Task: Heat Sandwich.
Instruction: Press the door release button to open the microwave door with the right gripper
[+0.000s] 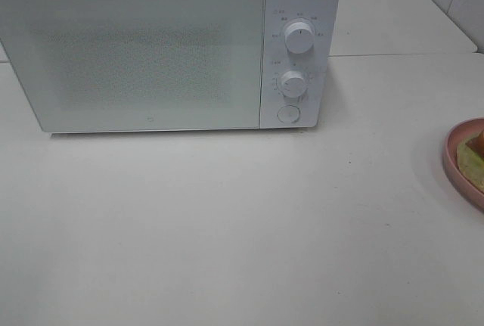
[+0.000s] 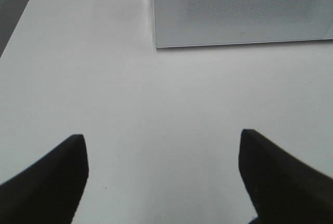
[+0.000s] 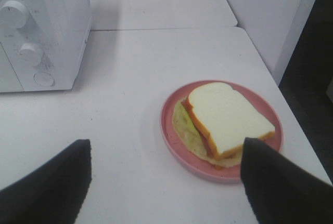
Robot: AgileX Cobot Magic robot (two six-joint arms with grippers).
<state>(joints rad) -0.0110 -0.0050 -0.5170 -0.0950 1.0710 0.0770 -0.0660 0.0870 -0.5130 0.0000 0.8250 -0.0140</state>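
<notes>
- Microwave (image 1: 151,54) stands at the back of the white tabletop (image 1: 227,228), door shut. Two dials and a round button (image 1: 288,113) sit on the panel at its right side.
- Sandwich (image 3: 225,119) lies on a pink plate (image 3: 167,130) at the far right of the tabletop, well apart from the microwave and half cut off by the edge of the high view. The top slice sits skewed over the greenish filling.
- Right pincer (image 3: 165,143): wide and empty, above the tabletop, with the plate just ahead of one finger. It is probably stationed on this side because the plate is its to fetch.
- Left pincer (image 2: 162,138): wide and empty, over bare tabletop, with a lower corner of the microwave ahead. That looks a fair post for working the door.
- Neither arm shows in the high view.
- Judgement: the task is barely begun. The door must open before the plate can go in. The plate rim looks a safer hold than the soft bread, which would squash or slide.
</notes>
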